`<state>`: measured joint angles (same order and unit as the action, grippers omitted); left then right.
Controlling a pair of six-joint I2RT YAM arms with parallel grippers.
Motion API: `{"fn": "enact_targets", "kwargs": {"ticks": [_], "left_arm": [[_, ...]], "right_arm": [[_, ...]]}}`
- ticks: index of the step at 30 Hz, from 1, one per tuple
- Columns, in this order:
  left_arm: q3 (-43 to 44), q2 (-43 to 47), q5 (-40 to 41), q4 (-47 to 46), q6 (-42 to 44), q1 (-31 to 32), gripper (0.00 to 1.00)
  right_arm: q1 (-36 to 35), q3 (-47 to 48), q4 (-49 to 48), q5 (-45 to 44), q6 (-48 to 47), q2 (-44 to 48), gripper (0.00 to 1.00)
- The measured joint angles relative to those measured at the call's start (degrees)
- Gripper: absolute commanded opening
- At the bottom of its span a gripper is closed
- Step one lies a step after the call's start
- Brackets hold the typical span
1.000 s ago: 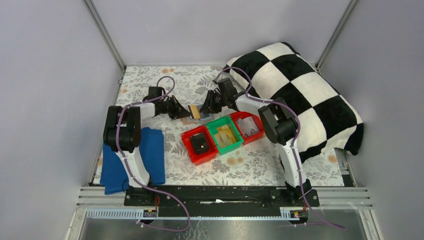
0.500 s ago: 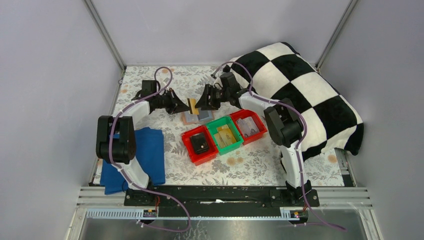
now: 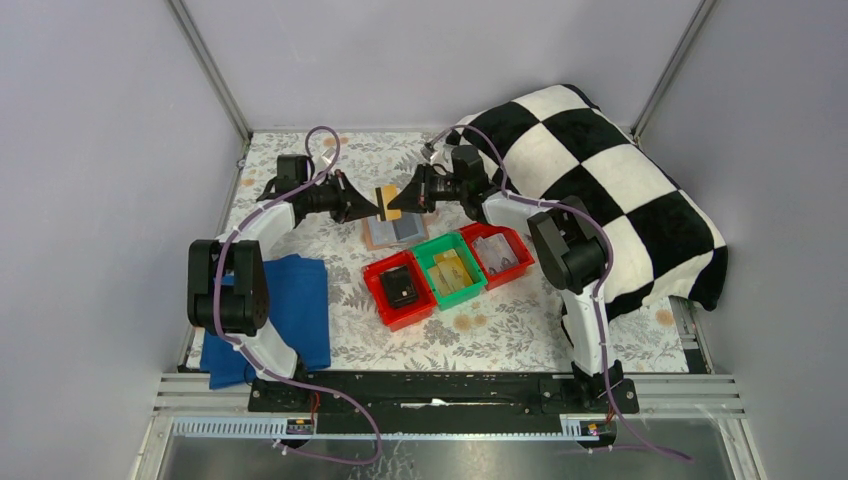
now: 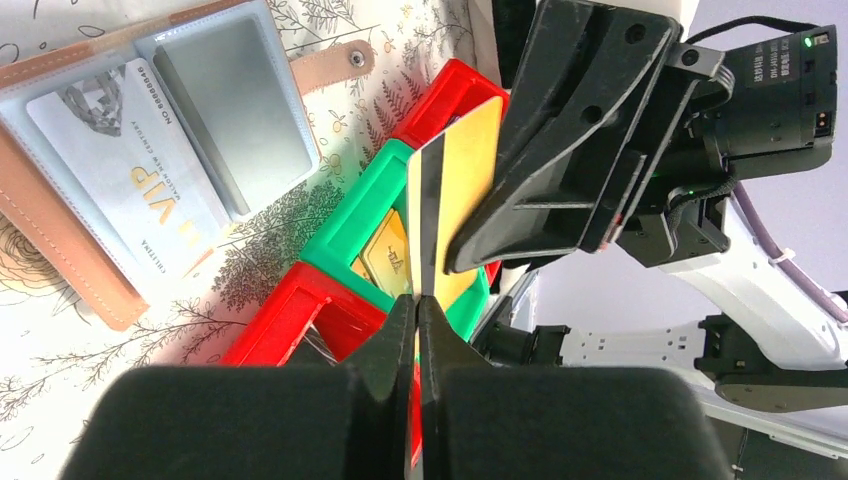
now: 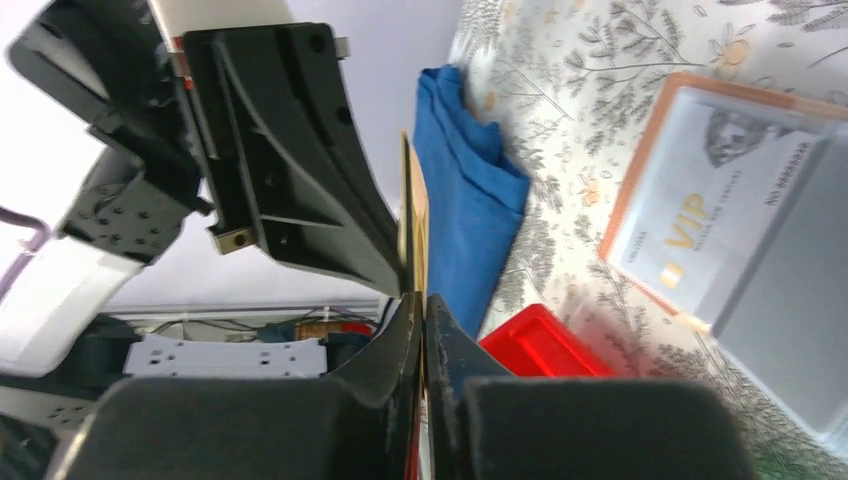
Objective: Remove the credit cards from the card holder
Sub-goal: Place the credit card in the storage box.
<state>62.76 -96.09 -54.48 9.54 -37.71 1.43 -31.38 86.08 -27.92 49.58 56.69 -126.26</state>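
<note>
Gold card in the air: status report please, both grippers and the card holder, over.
Left gripper and right gripper both shut on gold card, mid-air. Card holder lies open, VIP card still inside. Nothing blocking.

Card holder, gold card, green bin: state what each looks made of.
Card holder: matte salmon leather or imitation, with a snap strap; the sleeves inside look like clear, slightly glossy plastic. Gold card: probably thin rigid plastic, with a smooth yellow face and a black stripe. Green bin: hard moulded plastic, smooth with a slight sheen.

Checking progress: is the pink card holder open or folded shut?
Open: the card holder lies spread flat, clear slots facing up, a VIP card showing inside one.
</note>
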Motion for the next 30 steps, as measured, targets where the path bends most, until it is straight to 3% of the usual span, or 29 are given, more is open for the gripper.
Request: {"fn": "enact_targets", "kwargs": {"ticks": [1, 5, 7, 12, 16, 23, 30], "left_arm": [[0.0, 0.0, 0.3, 0.1, 0.1, 0.0, 0.03], [0.2, 0.1, 0.9, 1.3, 0.5, 0.1, 0.37], [0.5, 0.1, 1.8, 3.3, 1.5, 0.4, 0.43], [2.2, 0.7, 5.2, 7.4, 3.0, 0.3, 0.46], [2.9, 1.5, 7.2, 8.6, 3.3, 0.3, 0.47], [3.1, 1.8, 9.3, 9.2, 3.2, 0.4, 0.50], [3.1, 1.8, 9.9, 9.3, 3.0, 0.4, 0.50]], "right_arm": [[0.2, -0.4, -2.0, 0.9, 1.6, 0.1, 0.00], [0.5, -1.6, -1.1, 0.4, 1.6, 1.7, 0.00], [0.6, -1.7, 6.1, -2.3, -2.9, 4.0, 0.00], [1.2, -1.7, 29.7, -15.6, -19.1, 13.7, 0.00], [1.4, -1.7, 43.3, -26.8, -28.6, 21.6, 0.00], [-0.7, -5.1, 56.8, -42.9, -38.0, 29.6, 0.00], [-5.0, -8.2, 60.7, -49.0, -40.5, 27.9, 0.00]]}}
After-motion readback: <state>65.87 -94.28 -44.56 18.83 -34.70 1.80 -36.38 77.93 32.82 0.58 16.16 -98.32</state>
